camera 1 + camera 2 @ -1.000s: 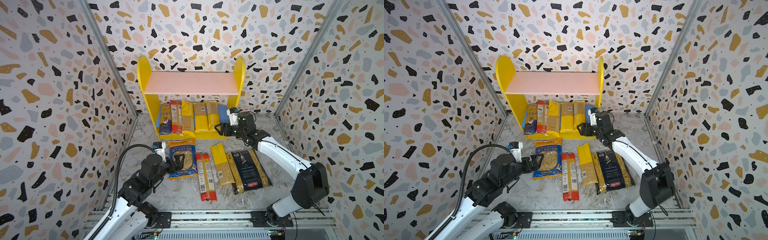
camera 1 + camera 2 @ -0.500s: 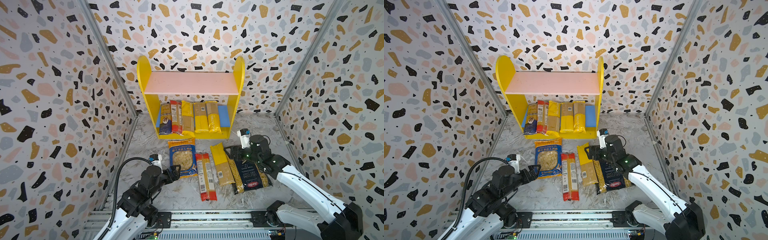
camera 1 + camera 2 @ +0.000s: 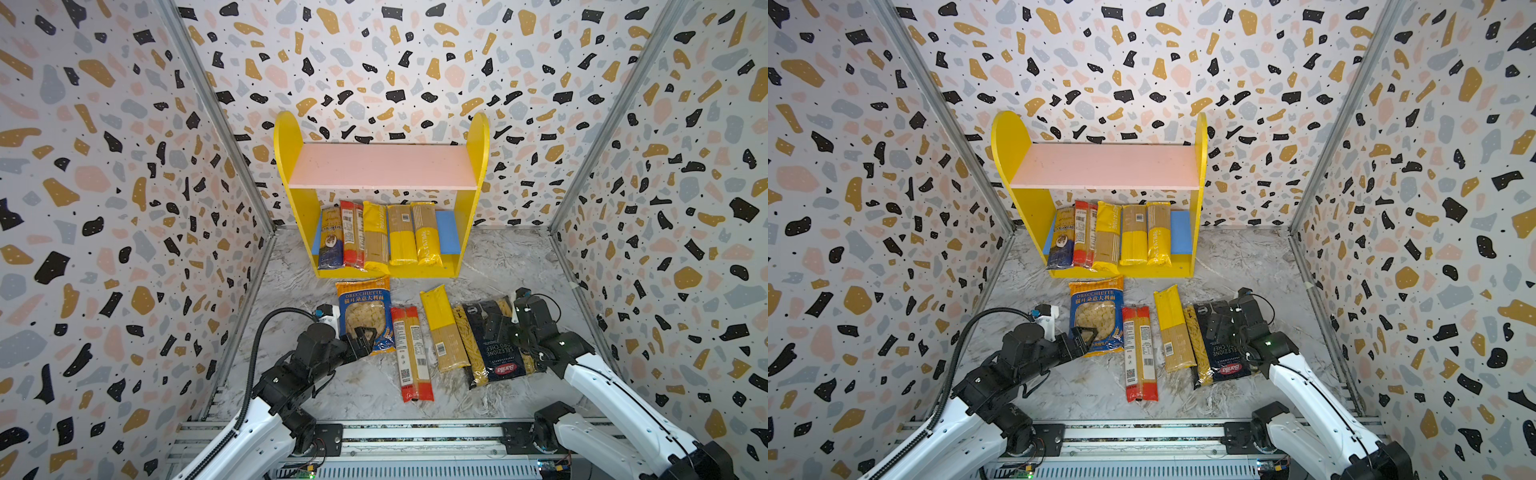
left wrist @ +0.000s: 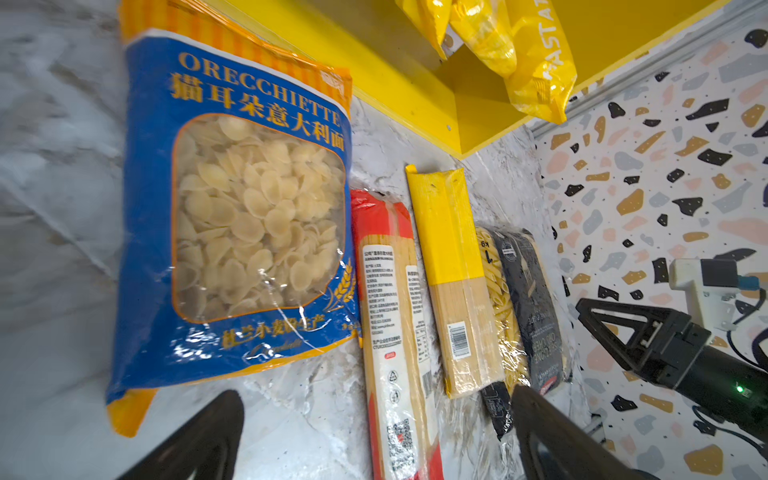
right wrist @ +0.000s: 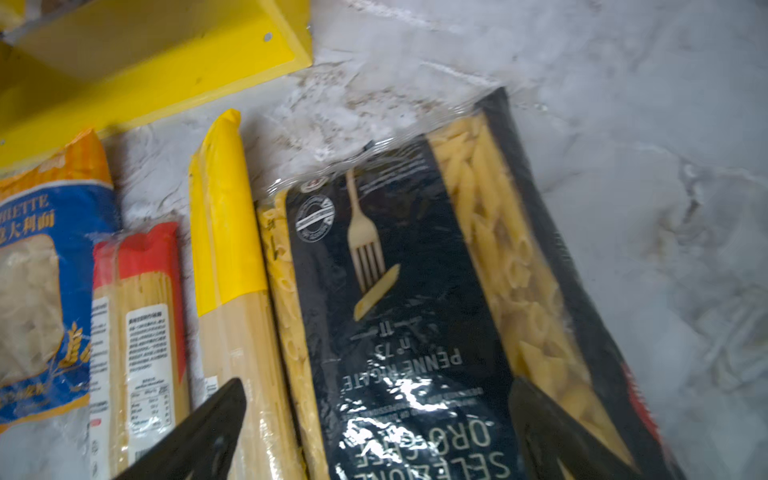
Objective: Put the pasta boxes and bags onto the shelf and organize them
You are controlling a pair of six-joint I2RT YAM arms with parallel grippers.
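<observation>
hovering over the navy bag (image 5: 407,291), the right gripper (image 3: 498,328) has its jaws spread wide, nothing pinched. that bag lies flat on the floor in front of the shelf (image 3: 291,166), off its right front corner, pressed against the yellow pack (image 3: 442,328). first worry — one finger hangs right over that seam, so a squeeze could catch the yellow pack along with the bag, or shove it sideways. second, the wrap looks slick and the loose penne inside will likely shift, so a lift from one end may sag and slip out. the left gripper (image 3: 365,336) gapes too, empty, at the near corner of the blue bag (image 3: 365,309), which lies just in front of the shelf's left half. the red pack (image 3: 409,353) lies before the shelf's middle. five packs fill most of the blue board (image 3: 448,232) — the gap left looks too narrow for a wide bag, so forcing it in could knock the row askew. the pink board (image 3: 382,170) is bare.
</observation>
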